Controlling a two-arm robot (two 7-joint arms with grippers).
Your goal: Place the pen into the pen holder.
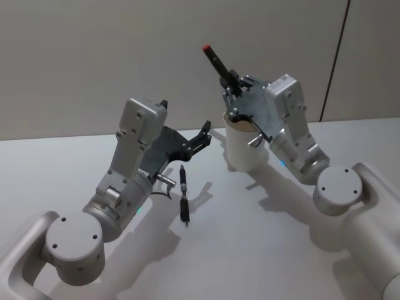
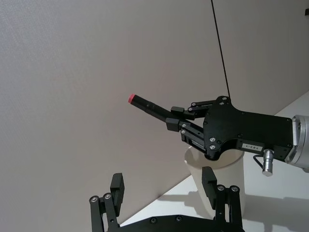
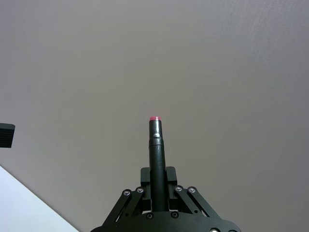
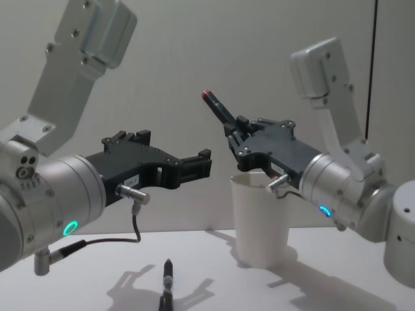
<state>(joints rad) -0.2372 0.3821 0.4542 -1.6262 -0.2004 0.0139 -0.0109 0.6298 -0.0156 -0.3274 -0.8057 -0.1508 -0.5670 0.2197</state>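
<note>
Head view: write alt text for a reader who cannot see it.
The right gripper grips a black, red-tipped pen, tilted, just above the rim of a white paper cup on a white table. The left gripper hangs open above the table, near a second black pen lying flat.

Arm links (image 1: 134,134): silver-grey, carrying round joint caps.
Left gripper (image 1: 205,134), right gripper (image 1: 230,84): black, showing silver screws.
Wrist rings (image 4: 70,227): glowing teal.

Nothing legible.
Small white sticker (image 2: 250,145) behind the right gripper (image 2: 175,119) fingers, print too fine to read.
</note>
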